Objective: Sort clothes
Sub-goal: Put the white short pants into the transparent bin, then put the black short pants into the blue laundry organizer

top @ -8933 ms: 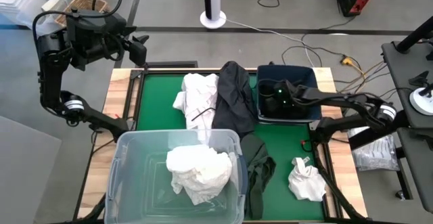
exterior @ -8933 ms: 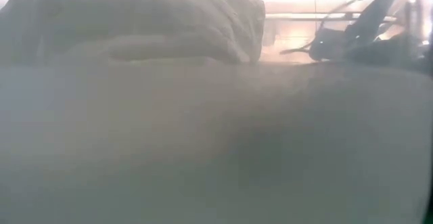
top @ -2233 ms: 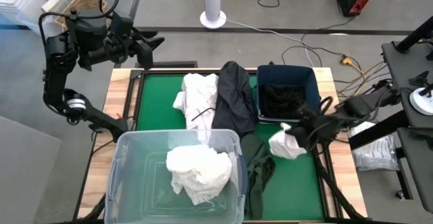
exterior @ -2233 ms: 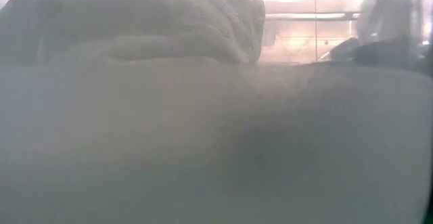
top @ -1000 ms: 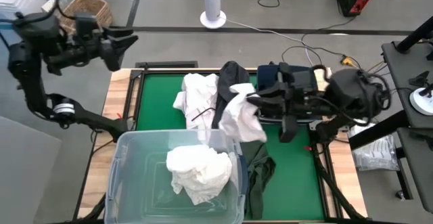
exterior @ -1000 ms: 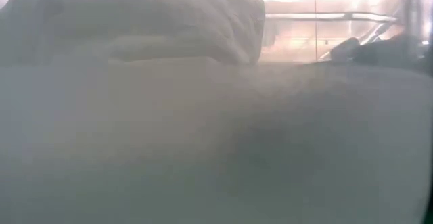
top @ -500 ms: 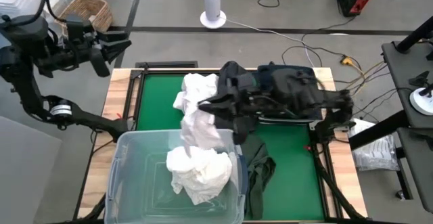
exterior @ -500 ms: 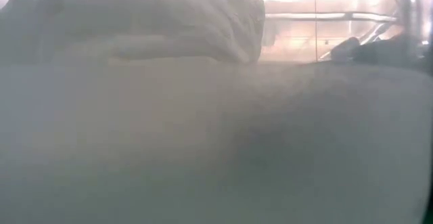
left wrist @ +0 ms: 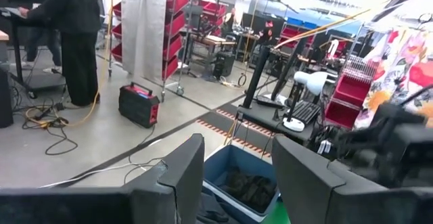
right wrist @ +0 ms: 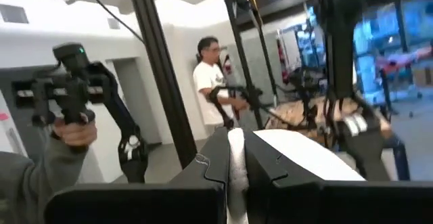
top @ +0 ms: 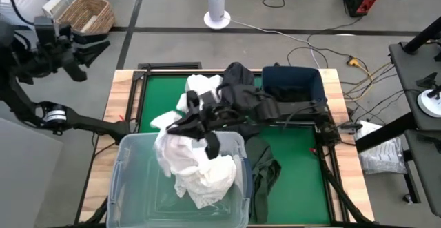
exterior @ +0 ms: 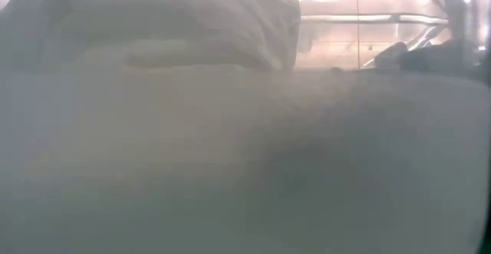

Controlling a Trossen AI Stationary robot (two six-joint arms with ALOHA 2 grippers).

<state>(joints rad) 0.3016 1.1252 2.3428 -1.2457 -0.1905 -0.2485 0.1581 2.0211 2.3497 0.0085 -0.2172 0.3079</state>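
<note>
Right gripper (top: 180,121) clamps white garment (top: 172,149) over tub (top: 131,180).

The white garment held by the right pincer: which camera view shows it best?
The high view: the white garment hangs from the right pincer over the clear tub. The right wrist view shows only a white strip pinched between the fingers. The low view is hazy, and the left wrist view misses it.
</note>
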